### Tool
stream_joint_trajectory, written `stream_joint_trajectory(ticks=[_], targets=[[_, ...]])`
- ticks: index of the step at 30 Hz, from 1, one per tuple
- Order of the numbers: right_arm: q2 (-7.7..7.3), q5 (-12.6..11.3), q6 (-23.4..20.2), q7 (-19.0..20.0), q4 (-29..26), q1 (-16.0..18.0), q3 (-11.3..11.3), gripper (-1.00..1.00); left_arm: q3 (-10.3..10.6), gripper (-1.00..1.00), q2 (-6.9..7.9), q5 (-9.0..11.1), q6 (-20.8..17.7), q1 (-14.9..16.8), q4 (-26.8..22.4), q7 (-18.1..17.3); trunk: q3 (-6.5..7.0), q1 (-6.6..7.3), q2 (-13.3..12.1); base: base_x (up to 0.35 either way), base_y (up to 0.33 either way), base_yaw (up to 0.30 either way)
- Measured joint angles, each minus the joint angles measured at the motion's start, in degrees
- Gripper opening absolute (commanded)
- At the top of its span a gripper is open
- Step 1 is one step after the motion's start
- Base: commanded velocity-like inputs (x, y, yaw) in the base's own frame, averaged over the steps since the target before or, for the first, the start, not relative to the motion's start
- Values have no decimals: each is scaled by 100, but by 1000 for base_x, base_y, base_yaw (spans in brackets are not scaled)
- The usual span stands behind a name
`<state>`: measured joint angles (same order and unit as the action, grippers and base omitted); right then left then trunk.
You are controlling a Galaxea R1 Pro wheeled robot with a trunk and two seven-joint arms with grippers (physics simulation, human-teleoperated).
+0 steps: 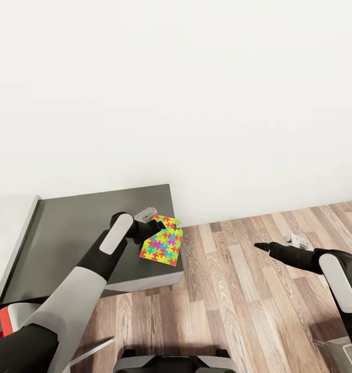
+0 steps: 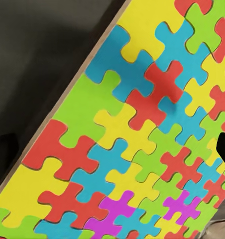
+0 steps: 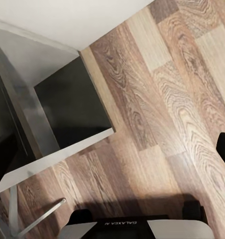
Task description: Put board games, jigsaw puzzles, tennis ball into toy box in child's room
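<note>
Here the head view looks down at a plain white wall (image 1: 196, 93) meeting a floor of brown wood planks (image 1: 248, 280), with the dark grey end section of the long desk (image 1: 77, 233) pushed against the wall and a strip of its pale grey top (image 1: 7, 233) at the far left edge. A small patch of red (image 1: 7, 321) shows beside the robot's left arm, too little of it to say what it is. The left gripper (image 1: 154, 228) is wide open over a thin flat jigsaw puzzle square of bright interlocking pieces (image 1: 163, 243), red, yellow, green, blue and pink, which lies tilted near the right front corner of the dark section, its right side reaching the desk's edge. In the left wrist view the puzzle (image 2: 137, 134) lies very close to the lens, running diagonally against the dark desktop (image 2: 38, 64). The right gripper (image 1: 264, 246) hovers over bare floor, well apart from the desk, its dark fingers drawn to a point; whether they are parted or pressed together cannot be told. The right wrist view shows the planks (image 3: 162, 109), the desk's dark section (image 3: 72, 104) and the white wall (image 3: 82, 20).
</note>
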<state>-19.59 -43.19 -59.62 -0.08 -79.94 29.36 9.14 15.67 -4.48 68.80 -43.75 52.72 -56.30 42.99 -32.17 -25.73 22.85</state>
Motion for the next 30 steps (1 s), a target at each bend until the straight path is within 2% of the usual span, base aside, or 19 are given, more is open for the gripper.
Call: stream_joint_trajectory(ticks=[4, 11, 30], targets=[[5, -2, -1, 0, -4, -3, -7, 100, 0, 100, 1, -77, -46, 1, 0, 9, 0, 1, 1, 0, 0, -115], [8, -1, 2, 0, -8, -4, -16, 100, 0, 100, 1, -38, -20, 1, -2, 4, 0, 0, 0, 0, 0, -82], [9, 0, -1, 0, -9, -4, -13, 100, 0, 100, 0, 16, 8, -2, -2, -1, 0, 0, 0, 0, 0, -6]])
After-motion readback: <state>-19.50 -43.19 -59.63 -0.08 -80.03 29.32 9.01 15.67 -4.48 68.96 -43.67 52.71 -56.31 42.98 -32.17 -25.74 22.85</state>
